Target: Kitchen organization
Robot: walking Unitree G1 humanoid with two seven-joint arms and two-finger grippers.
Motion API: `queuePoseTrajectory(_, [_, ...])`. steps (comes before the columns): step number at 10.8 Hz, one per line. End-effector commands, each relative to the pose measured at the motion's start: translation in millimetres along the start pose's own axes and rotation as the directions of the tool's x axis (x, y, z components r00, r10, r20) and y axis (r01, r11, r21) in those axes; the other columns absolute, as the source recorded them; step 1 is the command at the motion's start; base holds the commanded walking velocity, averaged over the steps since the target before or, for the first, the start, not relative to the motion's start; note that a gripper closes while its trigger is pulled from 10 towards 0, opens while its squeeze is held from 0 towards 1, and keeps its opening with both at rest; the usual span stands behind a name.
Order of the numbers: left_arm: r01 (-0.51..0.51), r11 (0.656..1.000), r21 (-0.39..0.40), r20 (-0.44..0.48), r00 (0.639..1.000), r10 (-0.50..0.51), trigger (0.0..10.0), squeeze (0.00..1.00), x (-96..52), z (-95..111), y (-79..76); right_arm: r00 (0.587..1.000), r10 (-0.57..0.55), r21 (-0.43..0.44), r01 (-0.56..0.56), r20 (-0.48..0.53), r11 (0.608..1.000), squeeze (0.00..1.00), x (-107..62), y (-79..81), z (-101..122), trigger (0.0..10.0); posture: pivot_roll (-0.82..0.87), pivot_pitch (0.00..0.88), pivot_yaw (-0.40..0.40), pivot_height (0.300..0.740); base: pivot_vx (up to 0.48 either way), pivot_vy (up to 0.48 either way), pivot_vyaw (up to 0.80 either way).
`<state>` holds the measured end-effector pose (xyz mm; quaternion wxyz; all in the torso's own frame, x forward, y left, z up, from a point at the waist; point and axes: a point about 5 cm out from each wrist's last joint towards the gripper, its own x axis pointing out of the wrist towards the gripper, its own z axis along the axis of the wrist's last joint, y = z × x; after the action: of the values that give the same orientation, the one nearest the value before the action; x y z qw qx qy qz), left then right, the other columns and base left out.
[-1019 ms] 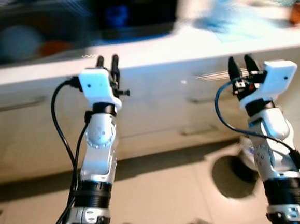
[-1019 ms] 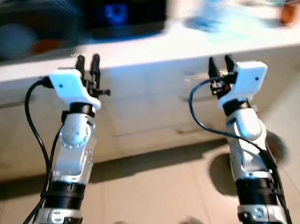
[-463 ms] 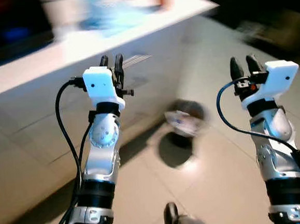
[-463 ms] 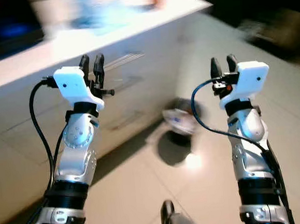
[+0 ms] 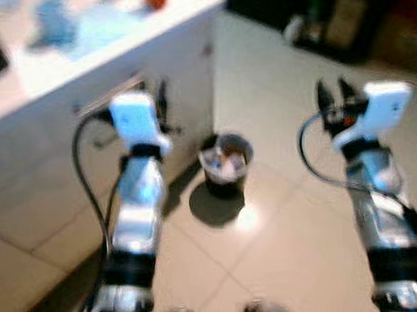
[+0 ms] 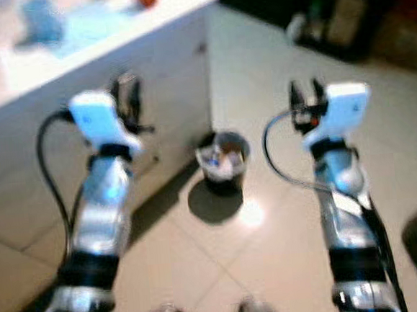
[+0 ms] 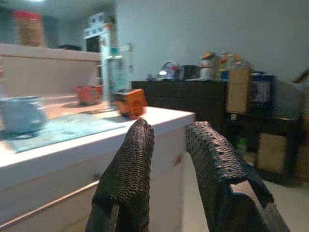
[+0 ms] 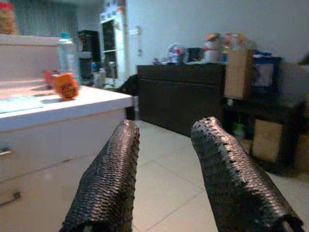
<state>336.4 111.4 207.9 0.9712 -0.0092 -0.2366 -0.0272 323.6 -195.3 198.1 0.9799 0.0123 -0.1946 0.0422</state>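
Left gripper raised, fingers spread, holding nothing, right gripper raised, fingers spread, empty, small waste bin on tiled floor between both arms, white counter beyond, orange item on countertop, well apart from fingers

No words, labels, brands or numbers can be read anywhere; the pictures are too blurred and the things too small.
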Motion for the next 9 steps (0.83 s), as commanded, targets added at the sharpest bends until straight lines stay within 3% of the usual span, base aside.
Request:
queuePoseTrajectory(1, [0.026, 1.000, -0.010, -0.004, 1.000, -0.026, 10.0, 0.00, 0.4, 0.0, -7.3, 1.000, -0.010, -0.004, 0.010, -0.001, 1.000, 0.00, -1.3, -3.2, 0.6, 10.0, -0.04, 0.159, 0.021, 0.740, 0.000, 0.000, -0.80])
queuePoseTrajectory(3, [0.030, 1.000, -0.009, -0.004, 1.000, -0.030, 10.0, 0.00, 0.5, 0.0, -7.5, 1.000, -0.007, -0.002, 0.007, 0.005, 1.000, 0.00, 0.1, -2.4, 1.6, 10.0, -0.03, 0.154, 0.021, 0.740, 0.000, 0.000, -0.80])
queuePoseTrajectory(9, [0.044, 0.999, -0.004, -0.016, 0.999, -0.044, 10.0, 0.00, -1.1, -3.2, -6.9, 1.000, -0.007, 0.005, 0.007, 0.020, 1.000, 0.00, 0.0, 1.2, 0.7, 10.0, -0.04, 0.125, 0.035, 0.740, 0.000, 0.000, 0.00])
